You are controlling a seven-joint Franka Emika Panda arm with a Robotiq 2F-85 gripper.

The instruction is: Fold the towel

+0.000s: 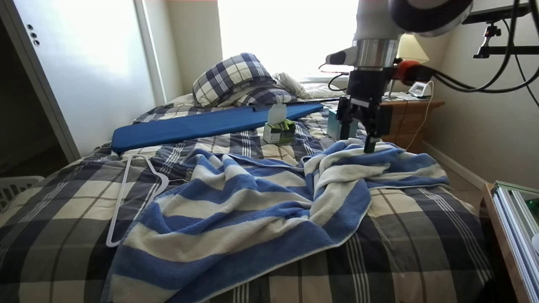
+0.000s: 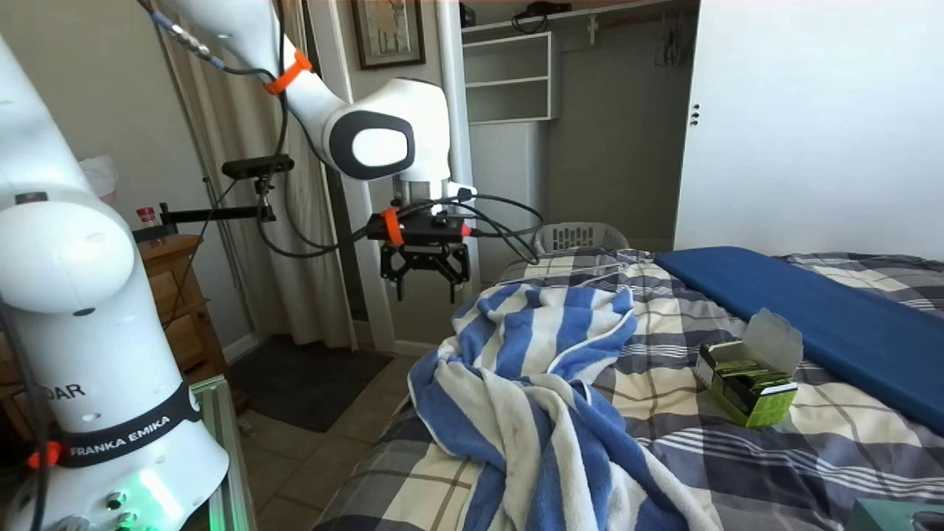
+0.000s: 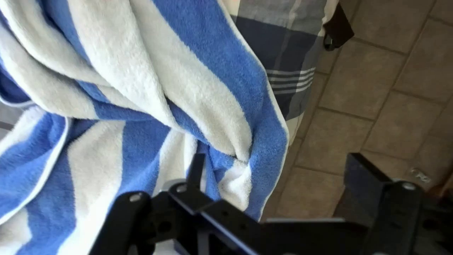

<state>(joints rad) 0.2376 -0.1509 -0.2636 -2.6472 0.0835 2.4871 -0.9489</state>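
Note:
The blue-and-white striped towel (image 1: 252,214) lies rumpled and bunched on the plaid bed, and it also shows in an exterior view (image 2: 531,332). Its middle is twisted into a narrow gather, with a flatter spread part on one side. My gripper (image 2: 426,295) is open and empty, pointing down, above the towel's level and off to its side near the bed edge. It also shows in an exterior view (image 1: 357,139). In the wrist view, the towel's twisted part (image 3: 198,88) and white hem lie below the open fingers (image 3: 274,166), with floor tiles partly between them.
A long blue board (image 1: 202,128) lies across the bed behind the towel. An open green box (image 1: 280,132) and a teal box (image 1: 332,126) stand near it. A white hanger-like frame (image 1: 116,210) lies beside the towel. Pillows (image 1: 236,80) are at the back. Tiled floor (image 3: 354,78) drops off past the bed edge.

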